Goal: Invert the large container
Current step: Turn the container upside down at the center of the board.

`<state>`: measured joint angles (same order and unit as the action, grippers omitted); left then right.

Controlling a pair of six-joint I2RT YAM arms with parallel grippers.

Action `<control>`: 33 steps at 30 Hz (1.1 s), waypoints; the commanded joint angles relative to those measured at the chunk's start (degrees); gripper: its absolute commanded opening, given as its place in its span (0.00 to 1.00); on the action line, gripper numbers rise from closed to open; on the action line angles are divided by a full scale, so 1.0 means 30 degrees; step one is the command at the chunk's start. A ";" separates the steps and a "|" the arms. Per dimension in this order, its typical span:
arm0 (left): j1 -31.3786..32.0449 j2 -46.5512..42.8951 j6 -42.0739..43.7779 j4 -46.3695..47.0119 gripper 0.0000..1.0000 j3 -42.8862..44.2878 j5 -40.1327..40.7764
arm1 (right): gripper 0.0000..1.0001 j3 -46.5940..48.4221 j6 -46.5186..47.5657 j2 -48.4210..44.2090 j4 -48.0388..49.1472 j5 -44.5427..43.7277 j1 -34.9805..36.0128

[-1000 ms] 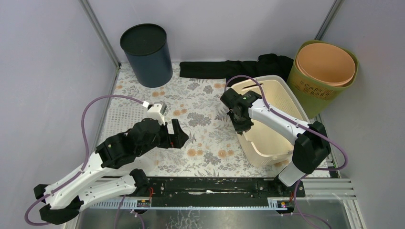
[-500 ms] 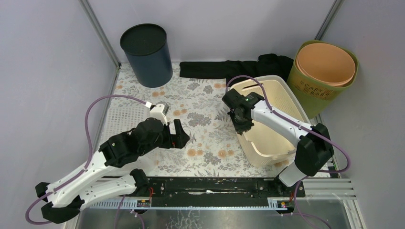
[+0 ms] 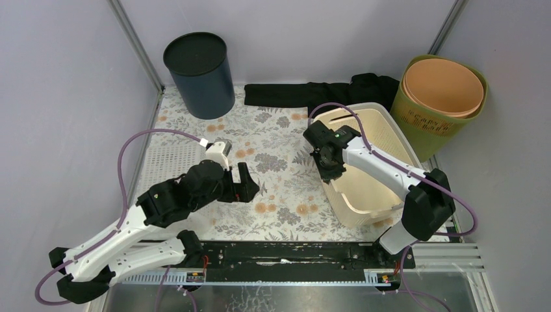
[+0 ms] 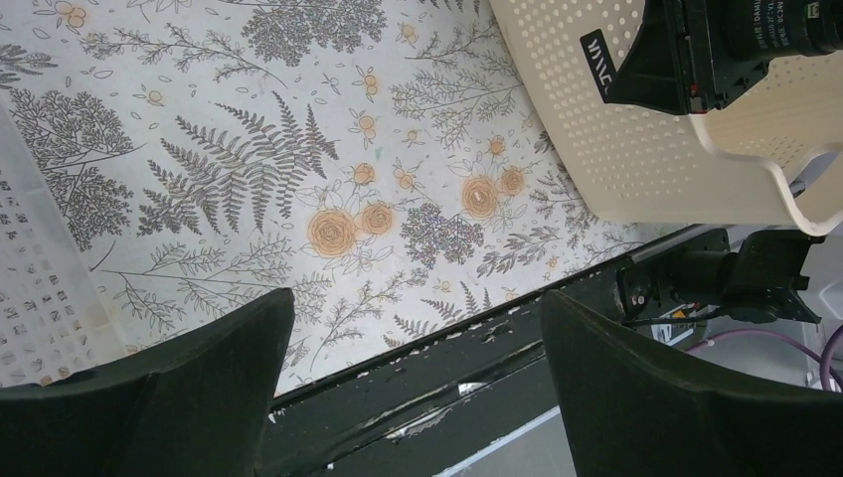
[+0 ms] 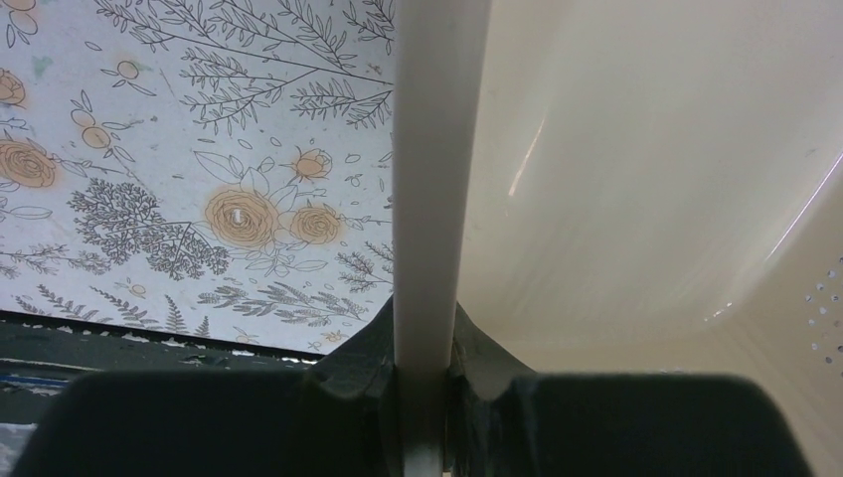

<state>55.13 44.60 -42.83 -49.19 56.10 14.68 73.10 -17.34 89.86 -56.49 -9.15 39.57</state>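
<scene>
- Left arm (image 3: 162,201) has crept a little toward the middle of the surface (image 3: 279,162) since the earlier frame. The right arm (image 3: 377,166) and its load have barely shifted.
- Right jaws are clenched on the left rim of the large container (image 3: 373,195), one finger inside the wall and one outside, per the right wrist view.
- Left jaws are released wide, hovering over the floral print, grasping nothing, well apart from the container.
- Progress, as judged: only the grip is secured. Lifting the held side, rolling it over and setting it mouth down all remain.
- Container: a cream plastic basket with perforated walls and a smooth rim. It sits mouth up on the right half of the surface, near the green bin (image 3: 429,123), and no contents are visible.
</scene>
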 commanded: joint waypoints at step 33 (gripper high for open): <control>-0.0022 -0.0785 0.0010 0.0780 1.00 0.0139 -0.0021 | 0.00 0.5839 0.0524 -0.2033 -0.2400 0.3235 -0.0220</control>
<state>55.13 42.68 -42.89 -49.19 56.10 14.31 85.95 -16.97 87.07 -63.33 0.71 39.22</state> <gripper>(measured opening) 1.000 0.194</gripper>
